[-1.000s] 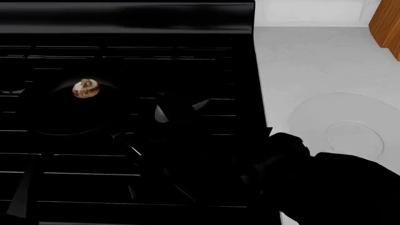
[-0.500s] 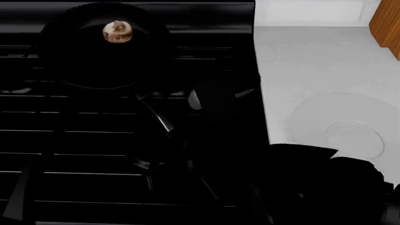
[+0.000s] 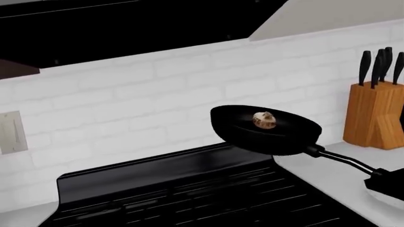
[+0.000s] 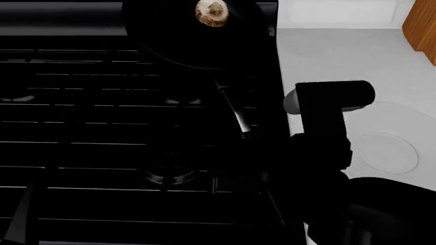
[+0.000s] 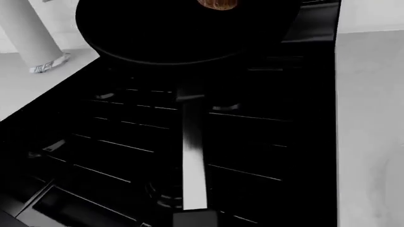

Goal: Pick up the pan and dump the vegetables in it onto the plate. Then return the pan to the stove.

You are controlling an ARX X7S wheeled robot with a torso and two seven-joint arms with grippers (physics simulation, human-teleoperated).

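The black pan is in the air above the back right of the stove, held about level. The tan mushroom lies in it. My right gripper is shut on the end of the pan's thin handle. The right wrist view shows the pan, the mushroom and the handle running into the gripper. The left wrist view shows the pan aloft with the mushroom. The pale plate lies on the counter to the right, partly behind my right arm. My left gripper is not seen.
A grey counter lies right of the stove. A wooden knife block stands at its back right. A white cylinder stands on the counter left of the stove. The white brick wall and a dark hood are behind.
The pan with the mushroom has moved up off the burner and to the right, toward the stove's back right. My right arm has risen and swung right with it.
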